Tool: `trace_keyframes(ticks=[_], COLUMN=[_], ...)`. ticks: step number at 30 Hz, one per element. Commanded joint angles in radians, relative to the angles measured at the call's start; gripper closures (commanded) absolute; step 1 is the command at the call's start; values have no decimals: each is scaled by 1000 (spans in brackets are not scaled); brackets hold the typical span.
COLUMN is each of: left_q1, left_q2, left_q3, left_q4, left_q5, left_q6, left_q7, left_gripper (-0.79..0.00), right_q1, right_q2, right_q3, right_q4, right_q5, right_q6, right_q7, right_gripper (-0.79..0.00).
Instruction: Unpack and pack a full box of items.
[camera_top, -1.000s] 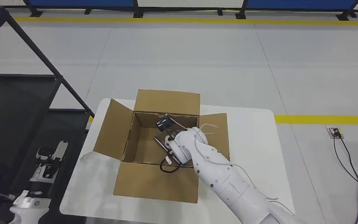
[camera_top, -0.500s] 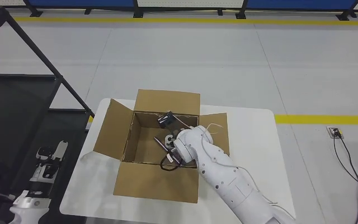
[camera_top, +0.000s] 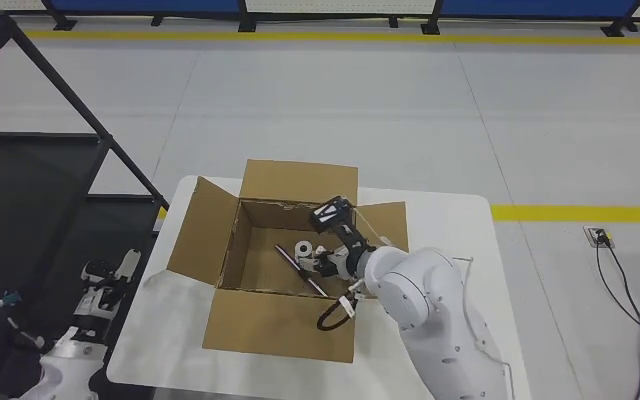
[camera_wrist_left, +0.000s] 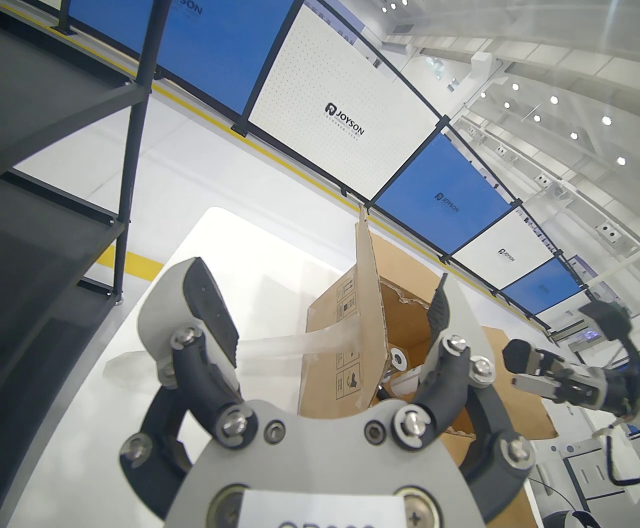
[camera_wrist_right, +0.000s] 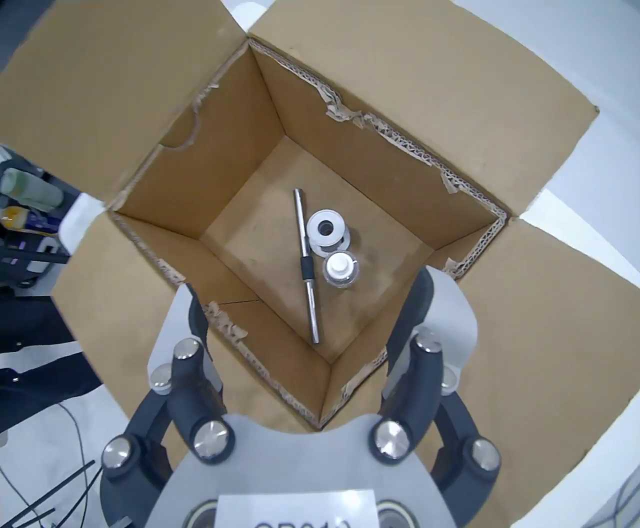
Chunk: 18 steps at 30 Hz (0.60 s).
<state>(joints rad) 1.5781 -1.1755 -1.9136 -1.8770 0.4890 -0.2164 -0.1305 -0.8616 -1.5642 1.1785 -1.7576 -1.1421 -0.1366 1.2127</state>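
Open, empty right gripper (camera_wrist_right: 307, 287) hangs over the box's (camera_top: 285, 180) 3 o'clock side; left gripper (camera_wrist_left: 320, 285), equally open and empty, seems off the worktop (camera_top: 450, 230).

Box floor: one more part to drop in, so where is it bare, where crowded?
A bare patch of the box floor lies between the metal rod and the wall on its side away from the spool. Another strip runs between the spool and the opposite wall. Crowded: the middle, where rod, spool and a small capped piece sit together.
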Motion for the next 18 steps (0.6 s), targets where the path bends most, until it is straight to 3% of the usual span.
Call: trace_keyframes(ticks=[1, 10, 14, 18], left_q1=[-23, -58, -56, -84], left_q2=[1, 1, 1, 0], left_q3=[19, 47, 52, 75], left_q4=[17, 27, 27, 39], left_q5=[20, 87, 78, -6], left_q6=[5, 24, 25, 29], left_q7=[-5, 6, 1, -71], left_gripper=[-785, -785, -785, -785], right_q1=[-6, -6, -30, -79], right_q2=[2, 2, 7, 18], right_q3=[8, 8, 39, 125], right_q4=[-8, -8, -9, -79], right_q5=[22, 22, 74, 171], right_q6=[-9, -9, -12, -30], right_q7=[17, 17, -54, -131], right_gripper=[-785, -785, -785, -785])
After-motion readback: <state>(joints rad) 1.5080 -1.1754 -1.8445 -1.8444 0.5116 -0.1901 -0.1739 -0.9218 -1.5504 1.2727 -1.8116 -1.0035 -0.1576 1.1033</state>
